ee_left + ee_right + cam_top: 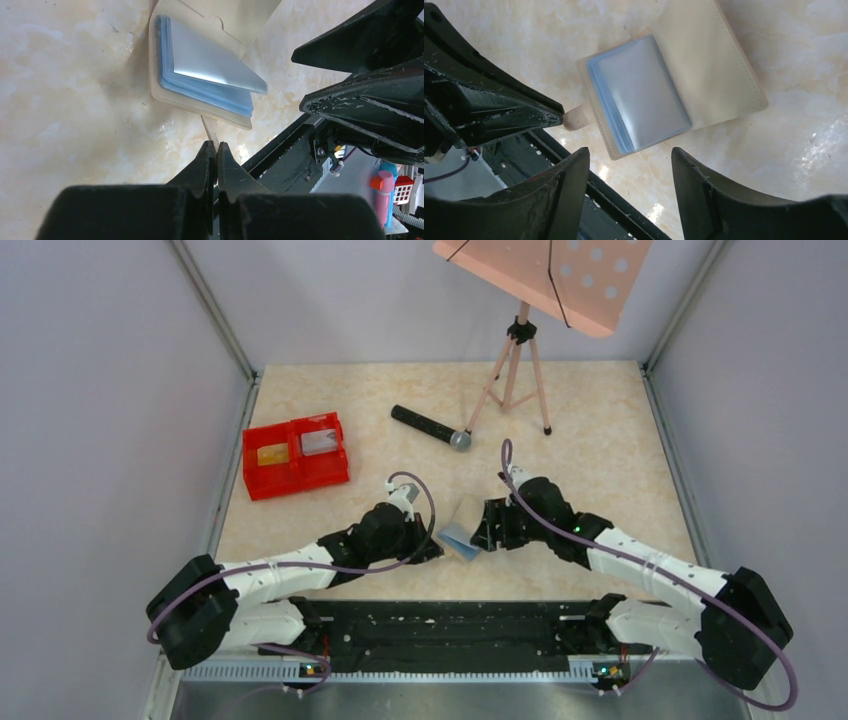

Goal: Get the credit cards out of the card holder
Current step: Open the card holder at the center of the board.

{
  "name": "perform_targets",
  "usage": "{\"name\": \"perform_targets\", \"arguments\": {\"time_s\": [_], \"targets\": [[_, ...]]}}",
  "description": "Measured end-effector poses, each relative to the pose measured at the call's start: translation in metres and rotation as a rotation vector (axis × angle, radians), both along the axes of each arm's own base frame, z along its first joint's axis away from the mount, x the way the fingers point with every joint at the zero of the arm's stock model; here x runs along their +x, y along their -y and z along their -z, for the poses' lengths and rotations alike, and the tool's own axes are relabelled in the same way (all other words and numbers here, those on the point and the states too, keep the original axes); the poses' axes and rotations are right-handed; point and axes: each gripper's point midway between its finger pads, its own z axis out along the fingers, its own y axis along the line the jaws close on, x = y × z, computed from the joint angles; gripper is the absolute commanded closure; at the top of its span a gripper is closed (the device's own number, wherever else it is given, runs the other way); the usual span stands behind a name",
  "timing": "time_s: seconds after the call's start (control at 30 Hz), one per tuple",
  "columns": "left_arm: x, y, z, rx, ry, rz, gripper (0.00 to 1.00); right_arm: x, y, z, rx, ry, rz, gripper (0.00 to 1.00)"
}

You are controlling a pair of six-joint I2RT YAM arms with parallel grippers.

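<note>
The card holder [462,531] is held open above the table between the two arms, cream outside with a stack of light-blue sleeves [205,75] on one panel. The top sleeve looks silvery grey; I cannot tell whether a card is in it. My left gripper [216,146] is shut on the holder's small cream tab [210,131] at its near edge. It also shows in the top view [432,546]. My right gripper [629,156] is open and empty, at the holder's right side. A gold-yellow card [272,454] and a silvery card [318,443] lie in the red tray.
The red two-compartment tray [296,472] stands at the back left. A black microphone [430,427] lies at the back centre, beside a tripod [515,370] carrying a pink perforated board. A black rail [450,625] runs along the near edge.
</note>
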Motion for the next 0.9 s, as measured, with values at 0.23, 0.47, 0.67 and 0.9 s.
{"name": "perform_targets", "arguments": {"time_s": [0.23,0.47,0.67,0.9], "targets": [[0.000,-0.001,0.000,0.001,0.001,-0.002,1.00,0.002,-0.010,0.006,-0.003,0.000,-0.062,0.31],[0.001,-0.002,-0.002,0.004,0.007,-0.012,1.00,0.006,-0.024,0.015,-0.079,0.021,-0.125,0.24],[0.002,-0.003,-0.004,0.001,0.012,-0.016,1.00,0.005,-0.029,0.033,-0.157,0.020,-0.147,0.29],[0.002,-0.004,-0.003,0.007,0.012,-0.020,1.00,0.013,-0.020,0.042,-0.216,0.031,-0.099,0.35]]}}
